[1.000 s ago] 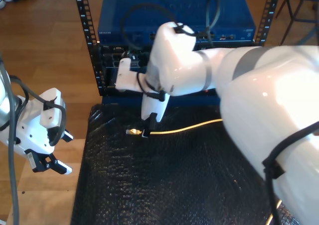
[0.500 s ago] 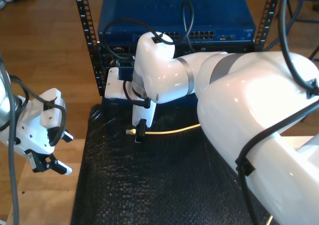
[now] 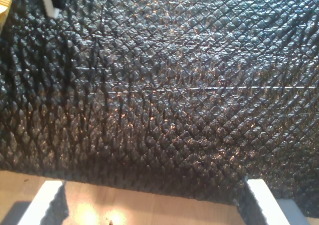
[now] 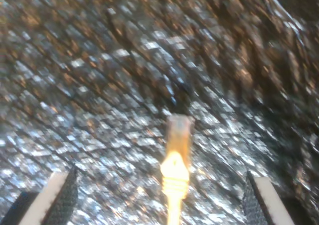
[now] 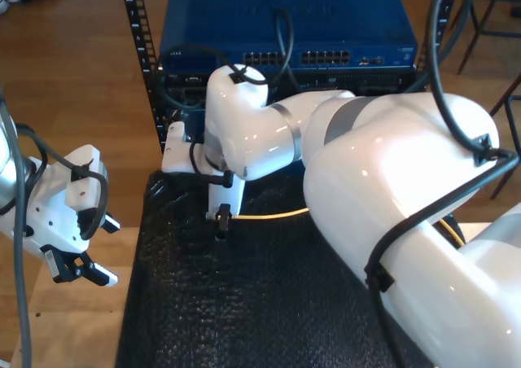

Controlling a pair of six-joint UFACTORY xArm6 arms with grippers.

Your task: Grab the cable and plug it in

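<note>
**A:** Where is the long thin yellow network cable (image 5: 273, 216) found relative to the jaws?

**B:** It is laid on the black quilted mat (image 5: 244, 303), its long axis running from the exterior view's right toward the middle. In the second wrist view the clear, gold-tipped plug (image 4: 178, 130) is seen centred between the two fingertips of my second gripper (image 4: 164, 195), in line with them.

**A:** Which arm is judged nearer?

**B:** My second gripper (image 5: 221, 219) is placed directly over the plug end. My first gripper (image 5: 79, 268) is held well apart, off the mat's edge at the exterior view's left.

**A:** How are the jaws set?

**B:** Both pairs are spread; nothing is pinched.

**A:** And the cable's look?

**B:** Slender and gently curved; the plug is blurred.
</note>
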